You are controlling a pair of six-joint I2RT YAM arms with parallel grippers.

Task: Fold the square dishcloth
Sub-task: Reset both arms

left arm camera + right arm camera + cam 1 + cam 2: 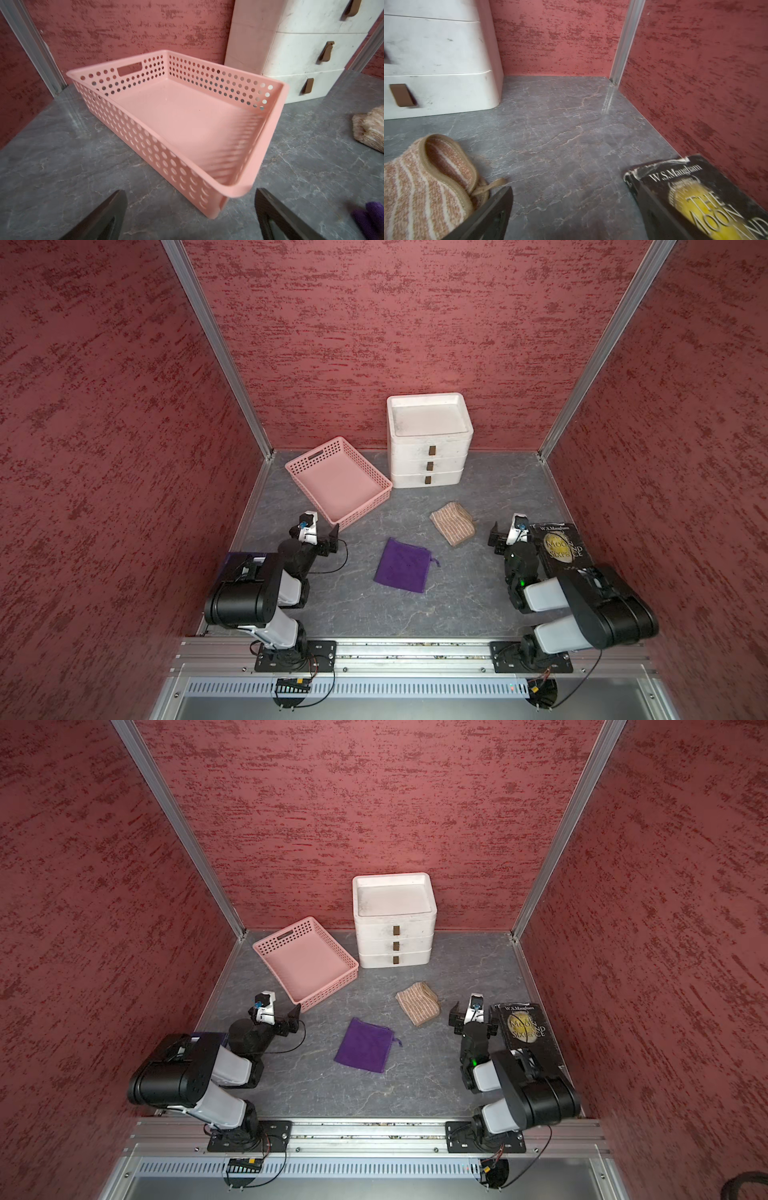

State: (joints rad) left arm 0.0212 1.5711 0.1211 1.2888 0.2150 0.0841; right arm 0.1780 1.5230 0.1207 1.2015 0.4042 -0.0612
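Grey marble-patterned bench [457,614], enclosed by red textured walls. Near the centre of the frame in both top views, the purple dishcloth [402,565] lies flat on the bench, one corner toward the camera, apart from both claws. Left of it, the left claw [333,540] has its jaws apart and empty, close to the near corner of the pink basket [361,512]. At right, the right claw [512,537] has its jaws apart and empty, between a rumpled striped cloth [453,523] and a black book [559,549]. Farther back, upper centre, a white three-drawer unit [428,456] stands with drawers closed, by the rear wall [374,323].
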